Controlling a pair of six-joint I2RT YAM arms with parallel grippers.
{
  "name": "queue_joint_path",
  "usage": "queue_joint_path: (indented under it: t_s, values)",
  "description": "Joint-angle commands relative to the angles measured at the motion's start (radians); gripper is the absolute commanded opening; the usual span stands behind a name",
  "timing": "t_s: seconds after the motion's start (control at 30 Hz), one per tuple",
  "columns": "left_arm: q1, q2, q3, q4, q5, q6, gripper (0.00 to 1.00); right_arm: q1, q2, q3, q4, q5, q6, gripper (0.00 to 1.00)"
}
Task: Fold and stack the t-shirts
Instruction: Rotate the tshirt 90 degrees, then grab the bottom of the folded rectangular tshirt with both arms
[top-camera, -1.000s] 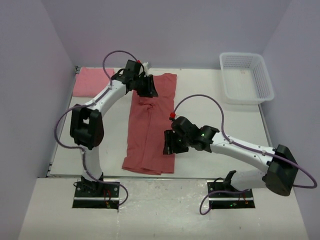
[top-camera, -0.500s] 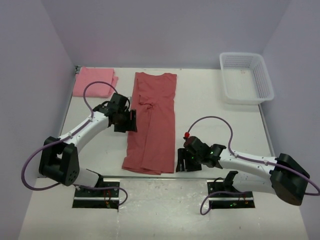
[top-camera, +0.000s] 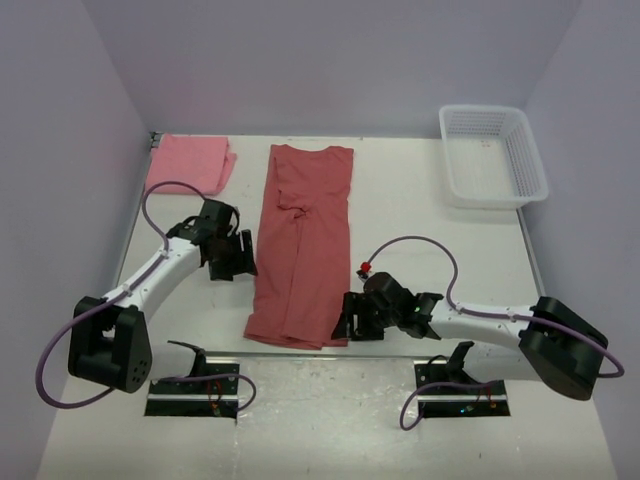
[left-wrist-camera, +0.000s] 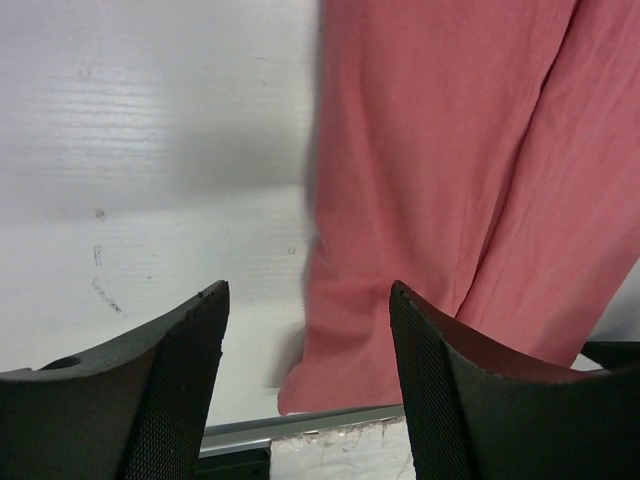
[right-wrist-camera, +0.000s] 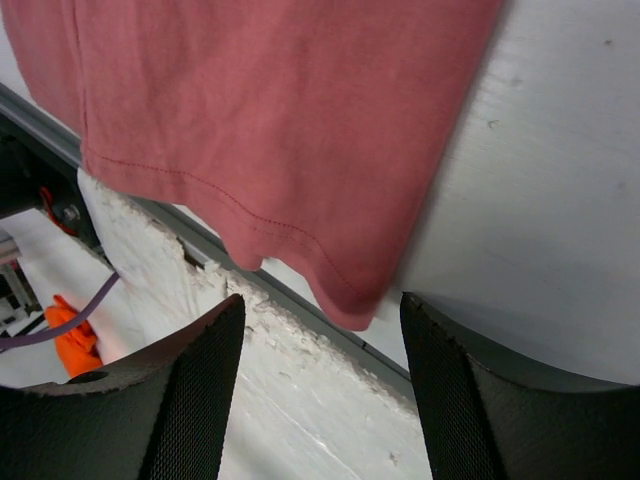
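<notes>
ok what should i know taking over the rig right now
Left gripper: open, empty, beside the brick-red shirt's left edge.
Right gripper: open, empty, at its near right hem corner.
Done: pink shirt folded at the far left corner; brick-red shirt lies mid-table as a long narrow strip.
Left: fold the strip crosswise, stack the two.

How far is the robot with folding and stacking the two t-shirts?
Done: the pink t-shirt lies folded at the far left corner. In hand: the brick-red t-shirt is folded lengthwise into a long strip; both arms' jaws stand open beside it. Left: folding it shorter and stacking the two.
</notes>
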Motion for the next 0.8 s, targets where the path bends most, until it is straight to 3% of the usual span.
queue_joint_path:
  t_s: [0.0, 0.4, 0.6, 0.77]
  values:
    - [0.036, -0.037, 0.0, -0.058, 0.024, -0.062, 0.67, 0.016, 0.047, -0.029, 0.049, -0.018, 0.029, 0.65]
    - [0.052, -0.027, -0.135, -0.056, 0.194, -0.122, 0.65, 0.053, 0.119, -0.029, 0.112, -0.009, 0.073, 0.62]
    - [0.05, -0.055, -0.138, -0.096, 0.191, -0.127, 0.65, 0.055, 0.138, -0.012, 0.094, 0.011, 0.07, 0.52]
    - [0.05, -0.087, -0.117, -0.16, 0.13, -0.124, 0.66, 0.055, 0.13, -0.02, 0.088, 0.029, 0.079, 0.36]
